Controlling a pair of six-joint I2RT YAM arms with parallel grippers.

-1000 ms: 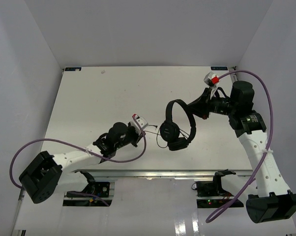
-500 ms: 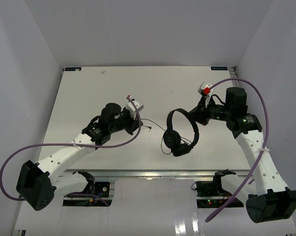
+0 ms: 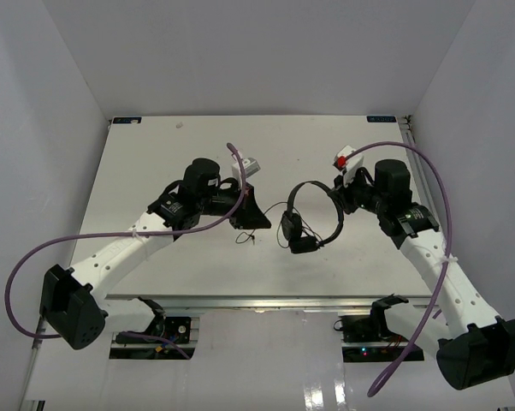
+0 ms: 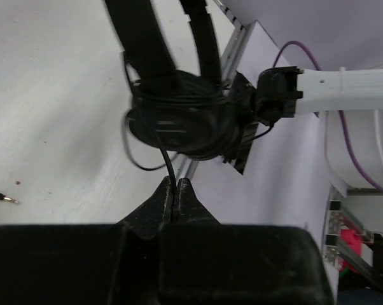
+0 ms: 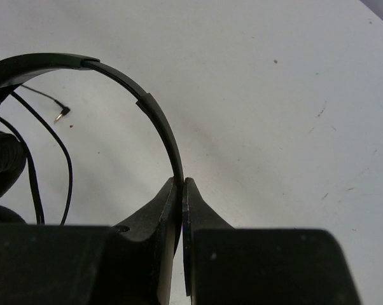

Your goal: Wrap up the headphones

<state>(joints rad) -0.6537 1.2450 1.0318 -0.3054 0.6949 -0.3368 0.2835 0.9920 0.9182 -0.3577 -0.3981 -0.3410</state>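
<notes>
The black headphones point(image 3: 307, 216) hang above the table's middle, earcups point(image 4: 179, 117) together with cord loops wound round them. My right gripper point(image 3: 335, 192) is shut on the thin headband point(image 5: 160, 124) and holds the headphones up. My left gripper point(image 3: 256, 216) is shut on the thin black cord point(image 4: 168, 166), which runs in a slack curve from my jaws to the earcups. The cord's plug point(image 3: 250, 239) lies on the table below the left gripper; it also shows in the left wrist view point(image 4: 2, 197) and the right wrist view point(image 5: 62, 113).
The white table point(image 3: 155, 163) has walls on the left, back and right. A metal rail point(image 3: 266, 301) runs along the near edge. Purple arm cables point(image 3: 446, 180) arch over both arms.
</notes>
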